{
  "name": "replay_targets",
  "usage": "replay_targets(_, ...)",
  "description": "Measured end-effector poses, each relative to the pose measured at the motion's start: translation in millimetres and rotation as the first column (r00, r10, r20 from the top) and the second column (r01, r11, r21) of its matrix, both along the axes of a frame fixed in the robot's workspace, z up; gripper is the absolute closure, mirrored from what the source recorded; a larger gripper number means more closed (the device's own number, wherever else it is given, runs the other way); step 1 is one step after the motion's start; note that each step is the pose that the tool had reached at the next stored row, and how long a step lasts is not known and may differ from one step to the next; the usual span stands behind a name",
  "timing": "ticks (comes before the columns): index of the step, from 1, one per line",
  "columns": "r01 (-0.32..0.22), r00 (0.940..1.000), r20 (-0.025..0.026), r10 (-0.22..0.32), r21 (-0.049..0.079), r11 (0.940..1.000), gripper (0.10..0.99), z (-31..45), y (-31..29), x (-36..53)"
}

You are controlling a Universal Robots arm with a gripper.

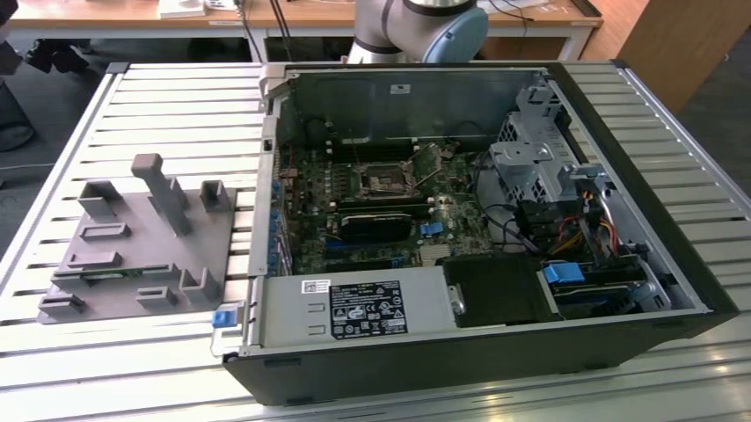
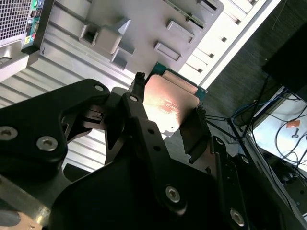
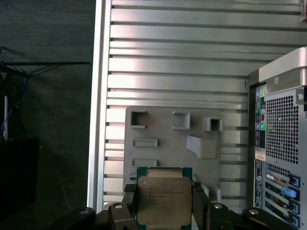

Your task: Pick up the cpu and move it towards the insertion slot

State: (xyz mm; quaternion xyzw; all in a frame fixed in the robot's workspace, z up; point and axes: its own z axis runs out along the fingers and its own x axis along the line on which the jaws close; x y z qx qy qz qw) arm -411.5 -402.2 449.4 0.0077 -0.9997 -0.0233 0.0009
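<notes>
Claw point(image 3: 164, 203) closed on the cpu point(image 3: 164, 200), black fingers point(image 2: 139, 112) pressed against two opposite edges, metal top exposed between them in both wrist views. Held clear above the grey fixture plate point(image 3: 168, 139), with its rectangular recesses, resting on the slatted tabletop point(image 3: 177, 57). Beside the plate, open computer case point(image 1: 470, 229) lying on its side. Inside, on the motherboard, the insertion slot point(image 1: 382, 179): metal frame, dark centre, well apart from the plate.

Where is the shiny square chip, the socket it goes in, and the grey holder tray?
cpu point(image 3: 164, 200): first wrist view, metal top.
insertion slot point(image 1: 385, 181): exterior view, dark centre.
grey holder tray point(image 1: 123, 259): exterior view, flat base.
</notes>
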Motion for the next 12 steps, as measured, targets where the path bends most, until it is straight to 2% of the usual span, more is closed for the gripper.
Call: replay_targets(12, 0.000, 1.0000, -0.0012, 0.000, 0.000, 1.0000, 0.541, 0.0, 0.0, 12.5)
